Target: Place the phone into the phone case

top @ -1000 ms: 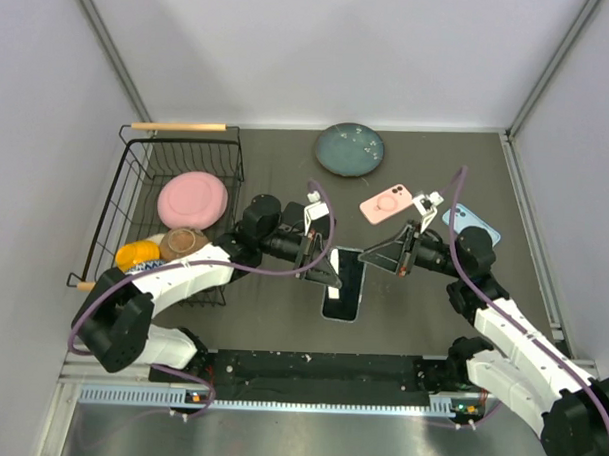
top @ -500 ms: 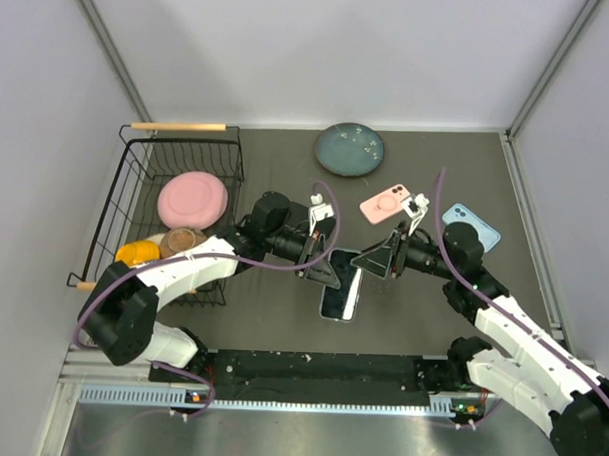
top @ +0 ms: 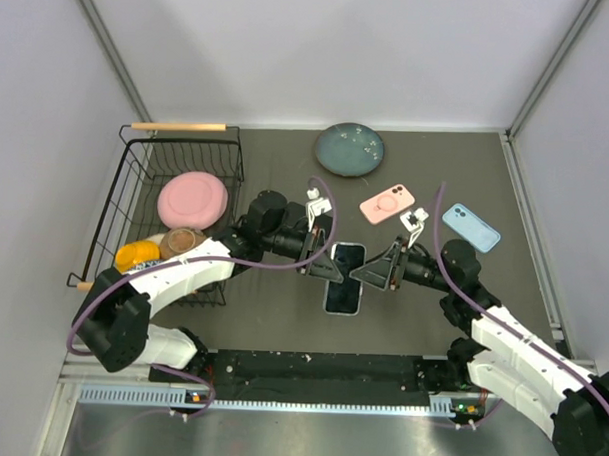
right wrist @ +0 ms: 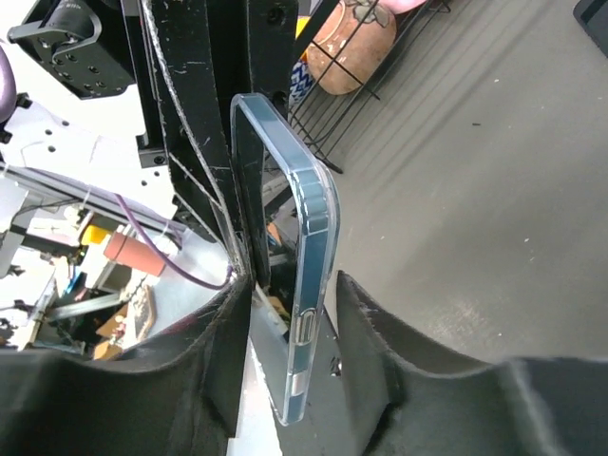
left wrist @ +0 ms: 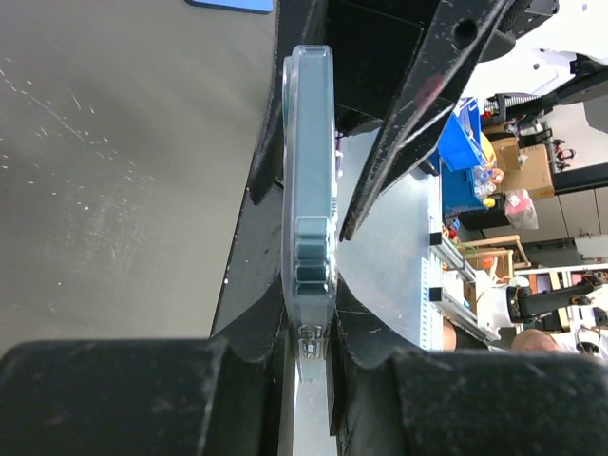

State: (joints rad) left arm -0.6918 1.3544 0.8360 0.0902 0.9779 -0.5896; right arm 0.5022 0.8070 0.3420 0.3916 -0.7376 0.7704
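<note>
Top external view has the dark phone (top: 345,277) at mid-bench, a little toward the front edge, pinched by the left gripper (top: 323,267) on its left long edge, right gripper (top: 369,274) still closing on its right. Both wrist views show fingers (right wrist: 199,380) either side of the clear phone case (left wrist: 309,171), seen edge-on. I'd judge the case thin, springy and slick, the phone rigid and glassy, so long-edge holds look sensible; whether it's fully seated I can't tell

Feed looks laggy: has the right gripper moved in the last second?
Yes. The right gripper, closing on the phone, has shifted left, away from the blue case, which its arm no longer covers.
</note>
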